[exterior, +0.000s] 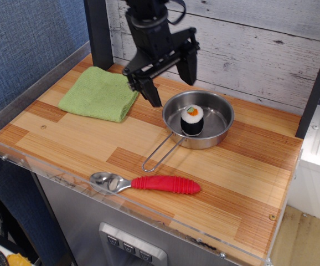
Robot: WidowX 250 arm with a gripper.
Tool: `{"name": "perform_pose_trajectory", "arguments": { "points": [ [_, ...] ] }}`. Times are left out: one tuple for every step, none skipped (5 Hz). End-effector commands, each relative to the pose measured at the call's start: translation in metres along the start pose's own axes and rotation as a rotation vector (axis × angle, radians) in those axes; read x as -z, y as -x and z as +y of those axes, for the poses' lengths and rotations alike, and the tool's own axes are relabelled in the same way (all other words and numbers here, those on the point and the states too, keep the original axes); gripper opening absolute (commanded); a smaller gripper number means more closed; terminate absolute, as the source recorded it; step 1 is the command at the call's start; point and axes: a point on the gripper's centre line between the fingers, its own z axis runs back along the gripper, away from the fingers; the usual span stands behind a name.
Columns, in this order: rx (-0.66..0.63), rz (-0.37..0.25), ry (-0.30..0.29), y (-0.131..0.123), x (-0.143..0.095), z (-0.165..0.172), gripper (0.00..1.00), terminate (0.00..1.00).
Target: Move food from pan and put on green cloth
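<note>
The food, a black sushi roll (192, 120) with a white top and an orange-and-green centre, stands upright in the small steel pan (218, 121) at the middle right of the wooden table. The pan's wire-loop handle (159, 154) points toward the front left. The light green cloth (99, 93) lies flat at the back left. My black gripper (173, 81) hangs open and empty above the table, over the pan's back-left rim, between the cloth and the roll. One finger (151, 91) is on the cloth side, the other (191, 65) is above the pan's far rim.
A metal spoon (146, 183) with a red ribbed handle lies near the front edge. A dark post (97, 32) stands at the back left behind the cloth. A plank wall (248, 44) closes the back. A clear lip runs along the table's front edge.
</note>
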Motion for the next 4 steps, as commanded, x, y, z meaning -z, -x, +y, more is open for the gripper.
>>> {"name": "perform_pose_trajectory", "arguments": {
  "points": [
    [0.056, -0.016, 0.002, 0.006, 0.017, -0.018, 1.00, 0.00],
    [0.059, -0.018, 0.001, 0.007, 0.033, -0.024, 1.00, 0.00],
    [0.056, -0.022, -0.011, 0.009, 0.044, -0.027, 1.00, 0.00],
    [0.052, -0.032, -0.014, 0.012, 0.052, -0.026, 1.00, 0.00]
  ]
}}
